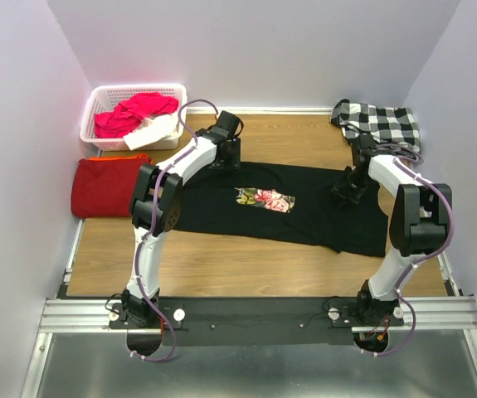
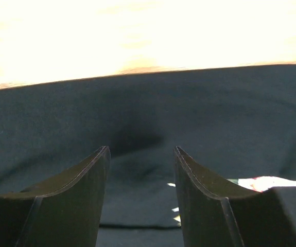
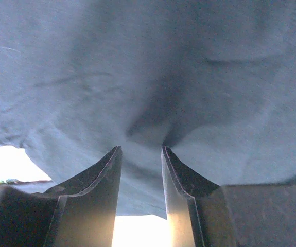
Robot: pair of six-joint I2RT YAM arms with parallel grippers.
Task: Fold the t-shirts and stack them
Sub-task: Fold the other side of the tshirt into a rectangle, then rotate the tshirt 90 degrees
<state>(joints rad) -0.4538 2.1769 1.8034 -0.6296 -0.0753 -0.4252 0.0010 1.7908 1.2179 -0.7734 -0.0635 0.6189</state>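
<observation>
A large black t-shirt (image 1: pixel 304 220) with a pink-rose print (image 1: pixel 265 200) lies spread flat across the middle of the table. A dark-red t-shirt (image 1: pixel 104 187) lies folded at the left edge. My left gripper (image 1: pixel 226 160) hangs over the black shirt's far edge, and its jaws (image 2: pixel 141 149) stand open just above the black cloth (image 2: pixel 153 113) with nothing between them. My right gripper (image 1: pixel 343 194) is down on the shirt's right part. In the right wrist view its jaws (image 3: pixel 141 147) are apart, the tips pressing into the cloth (image 3: pixel 137 77), which puckers between them.
A white basket (image 1: pixel 95 100) holding pink cloth (image 1: pixel 134 114) stands at the back left. A black-and-white checked cloth (image 1: pixel 381 124) lies at the back right. Grey walls close in the table on three sides. Bare wood (image 1: pixel 221 265) shows in front of the black shirt.
</observation>
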